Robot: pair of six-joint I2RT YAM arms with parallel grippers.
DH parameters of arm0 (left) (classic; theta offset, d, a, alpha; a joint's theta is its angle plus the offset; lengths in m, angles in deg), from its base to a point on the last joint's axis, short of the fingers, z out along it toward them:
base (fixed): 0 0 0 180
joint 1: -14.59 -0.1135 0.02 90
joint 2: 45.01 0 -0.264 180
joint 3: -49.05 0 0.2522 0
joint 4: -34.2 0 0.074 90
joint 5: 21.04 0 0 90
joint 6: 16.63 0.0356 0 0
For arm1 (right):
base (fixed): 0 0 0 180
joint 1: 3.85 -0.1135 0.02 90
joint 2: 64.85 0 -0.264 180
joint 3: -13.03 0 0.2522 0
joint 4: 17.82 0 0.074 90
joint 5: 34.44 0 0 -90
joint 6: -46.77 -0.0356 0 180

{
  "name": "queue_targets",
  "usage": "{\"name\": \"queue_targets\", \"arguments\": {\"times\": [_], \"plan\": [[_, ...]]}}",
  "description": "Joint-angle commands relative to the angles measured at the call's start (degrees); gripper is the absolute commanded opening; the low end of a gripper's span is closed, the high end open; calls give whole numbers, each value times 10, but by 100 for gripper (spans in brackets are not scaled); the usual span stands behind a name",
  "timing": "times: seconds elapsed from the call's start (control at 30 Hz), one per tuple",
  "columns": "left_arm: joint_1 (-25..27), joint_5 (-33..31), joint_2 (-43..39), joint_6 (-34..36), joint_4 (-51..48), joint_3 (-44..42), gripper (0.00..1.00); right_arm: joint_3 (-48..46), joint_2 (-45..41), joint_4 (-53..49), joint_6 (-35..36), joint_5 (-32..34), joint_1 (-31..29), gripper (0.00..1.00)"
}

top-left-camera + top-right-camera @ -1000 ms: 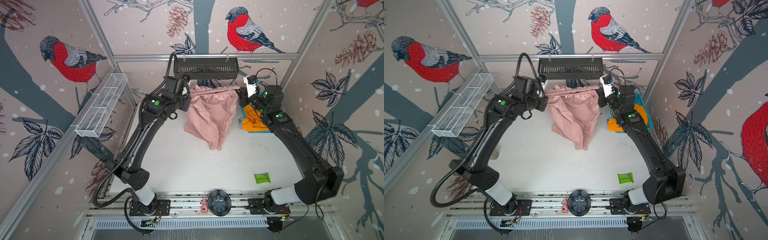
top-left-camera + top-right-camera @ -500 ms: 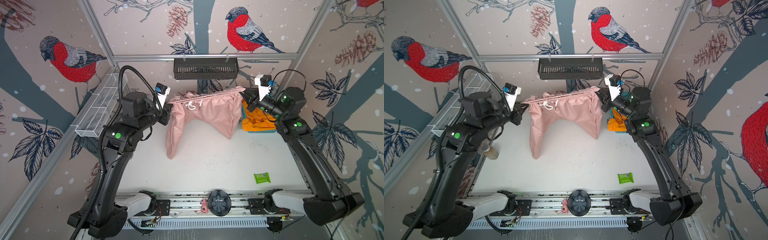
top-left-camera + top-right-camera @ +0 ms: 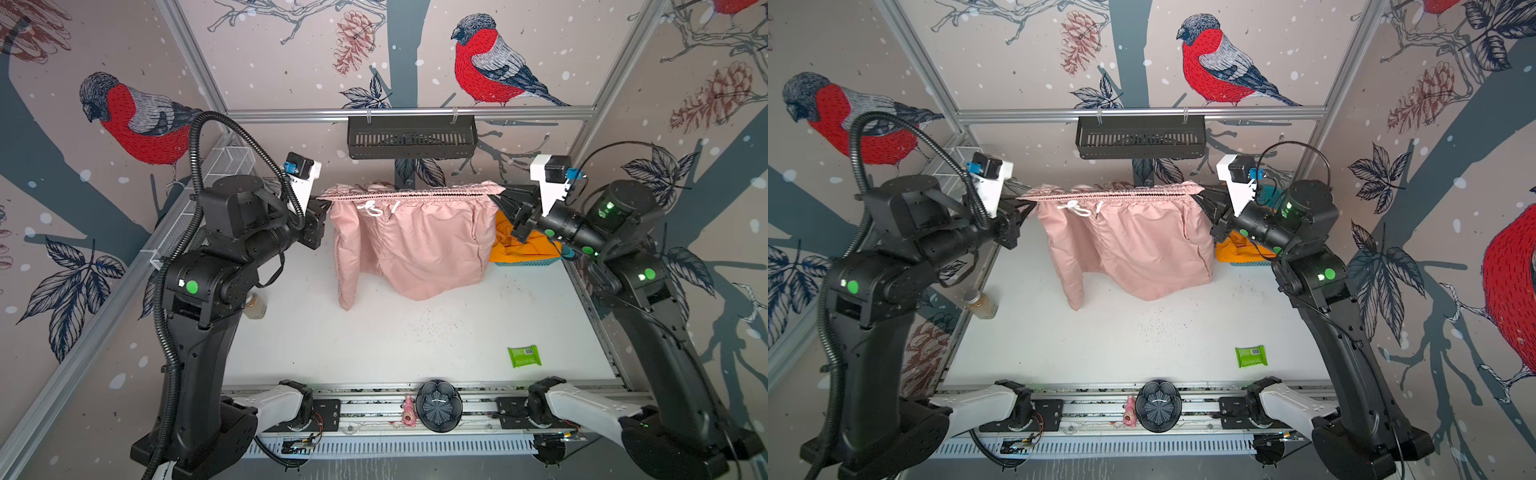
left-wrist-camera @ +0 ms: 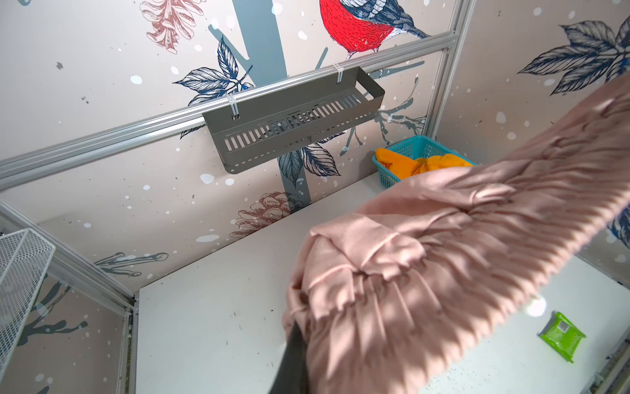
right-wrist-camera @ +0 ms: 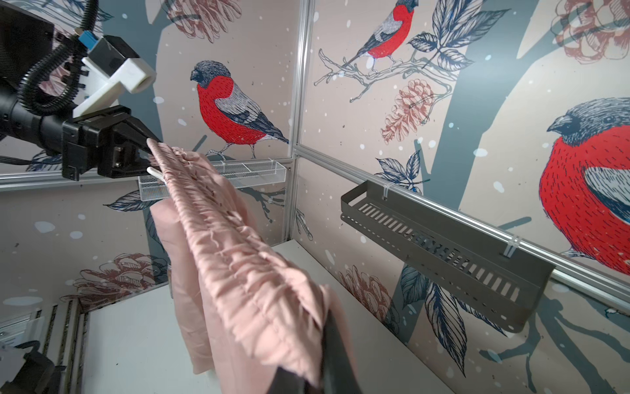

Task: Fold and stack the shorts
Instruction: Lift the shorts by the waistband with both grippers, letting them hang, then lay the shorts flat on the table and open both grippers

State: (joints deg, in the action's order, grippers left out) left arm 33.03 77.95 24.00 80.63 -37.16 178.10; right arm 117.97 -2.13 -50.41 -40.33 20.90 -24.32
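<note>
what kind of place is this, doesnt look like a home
Most likely a robot lab booth: a white table boxed in by metal framing and bird wallpaper, with a mounting rail along its front. The left gripper and right gripper hold pink shorts up between them.

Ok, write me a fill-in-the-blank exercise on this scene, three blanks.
1. The left hand and the right hand hold the pink shorts stretched by the ____.
2. The orange shorts sit in a teal ____.
3. The pink shorts' drawstring is coloured ____.
Missing words: waistband; basket; white.
</note>
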Motion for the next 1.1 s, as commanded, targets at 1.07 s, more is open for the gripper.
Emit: {"name": "queue_targets", "arguments": {"times": [1.07], "plan": [[-100, -122, 471, -6, 345, -111, 0, -81, 563, 511, -72, 91, 68, 0]]}}
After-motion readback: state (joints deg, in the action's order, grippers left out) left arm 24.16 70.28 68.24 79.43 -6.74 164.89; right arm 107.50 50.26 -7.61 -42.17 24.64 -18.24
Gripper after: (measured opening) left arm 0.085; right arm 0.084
